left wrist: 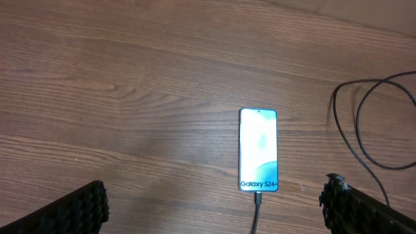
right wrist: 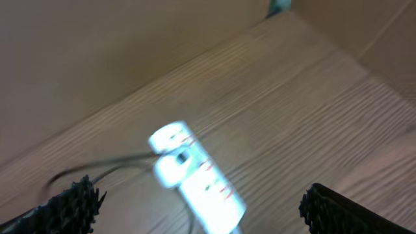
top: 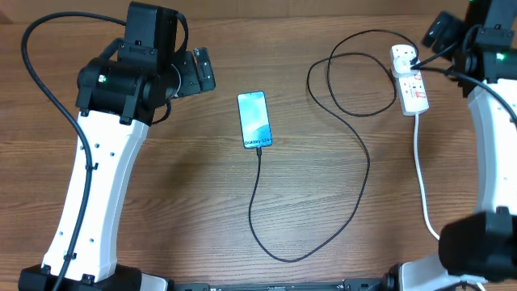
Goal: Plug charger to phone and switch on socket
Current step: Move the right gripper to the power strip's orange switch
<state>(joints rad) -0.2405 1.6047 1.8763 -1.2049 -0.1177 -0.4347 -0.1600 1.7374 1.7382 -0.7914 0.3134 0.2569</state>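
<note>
The phone (top: 254, 120) lies flat mid-table, its blue-teal screen lit. The charger (top: 365, 166) is a thin black cable; its connector tip (left wrist: 259, 197) sits in the phone's bottom edge. The cable loops toward the table's front edge and back to the socket (top: 410, 83), a white strip with red marks. My left gripper (top: 199, 71) hovers open, left of the phone. In the left wrist view the phone (left wrist: 259, 149) lies ahead of the left gripper (left wrist: 214, 211). My right gripper (right wrist: 201, 214) stands open above the blurred socket (right wrist: 195, 179), apart from it.
The strip's thick white cord (top: 422, 174) runs toward the front right, past the right arm's base (top: 477, 242). A loop of black cable (top: 347, 77) lies left of the strip. The left arm (top: 97, 178) stands over the table's left side.
</note>
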